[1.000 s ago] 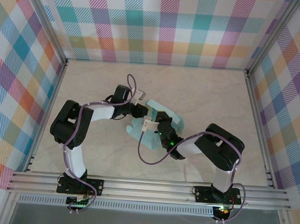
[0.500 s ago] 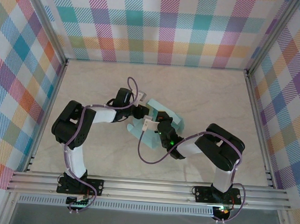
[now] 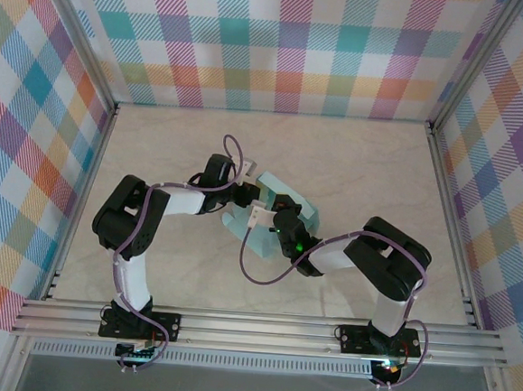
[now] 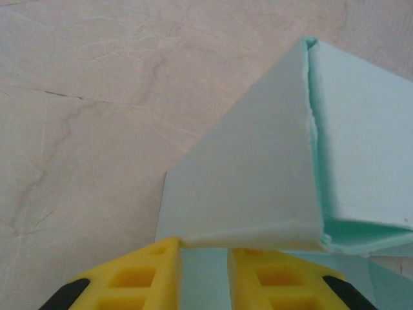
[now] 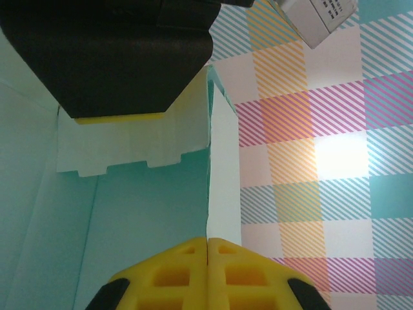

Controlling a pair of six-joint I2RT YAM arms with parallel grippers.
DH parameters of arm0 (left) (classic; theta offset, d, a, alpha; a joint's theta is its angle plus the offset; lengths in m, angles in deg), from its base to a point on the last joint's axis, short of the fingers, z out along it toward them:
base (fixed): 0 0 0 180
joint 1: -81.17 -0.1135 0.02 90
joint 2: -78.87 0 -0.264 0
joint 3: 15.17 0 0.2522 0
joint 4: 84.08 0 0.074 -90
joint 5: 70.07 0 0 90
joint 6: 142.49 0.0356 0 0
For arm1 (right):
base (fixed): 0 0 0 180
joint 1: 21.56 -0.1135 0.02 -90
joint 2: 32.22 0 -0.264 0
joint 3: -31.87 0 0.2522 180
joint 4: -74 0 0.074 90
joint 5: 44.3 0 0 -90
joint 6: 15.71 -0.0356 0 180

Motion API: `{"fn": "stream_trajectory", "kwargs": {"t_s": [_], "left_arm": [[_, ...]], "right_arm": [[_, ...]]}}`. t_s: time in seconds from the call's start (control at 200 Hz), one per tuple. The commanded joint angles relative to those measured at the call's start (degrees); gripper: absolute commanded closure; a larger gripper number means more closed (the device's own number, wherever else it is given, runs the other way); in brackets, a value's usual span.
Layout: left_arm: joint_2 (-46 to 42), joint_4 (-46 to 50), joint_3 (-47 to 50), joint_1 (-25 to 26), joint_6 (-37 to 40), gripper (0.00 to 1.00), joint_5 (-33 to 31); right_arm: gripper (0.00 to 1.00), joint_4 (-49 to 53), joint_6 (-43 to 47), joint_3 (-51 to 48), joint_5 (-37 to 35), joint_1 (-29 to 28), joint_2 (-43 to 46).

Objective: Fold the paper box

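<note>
Since a second ago, my left hand (image 4: 203, 248) has narrowed to a slim gap at the 9 o'clock flap of the paper box (image 4: 258, 187), mid-table (image 3: 354, 167). Right hand (image 5: 208, 244), shut, pinches an upright wall. Walls are going up; next I'd tuck that flap.

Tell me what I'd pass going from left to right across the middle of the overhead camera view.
Left plaid wall → left arm → paper box → right arm → right plaid wall.
</note>
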Motion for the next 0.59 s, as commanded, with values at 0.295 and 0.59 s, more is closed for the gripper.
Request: {"fn": "stream_trajectory", "kwargs": {"t_s": [0.295, 0.59], "left_arm": [[0.82, -1.37, -1.75, 1.86, 0.03, 0.83, -0.51], [-1.70, 0.91, -0.06, 1.68, 2.04, 0.69, -3.67]], "right_arm": [[1.00, 6.86, -2.94, -0.26, 2.93, -1.02, 0.79], [1.00, 3.62, -0.80, -1.66, 4.24, -0.84, 1.00]]}}
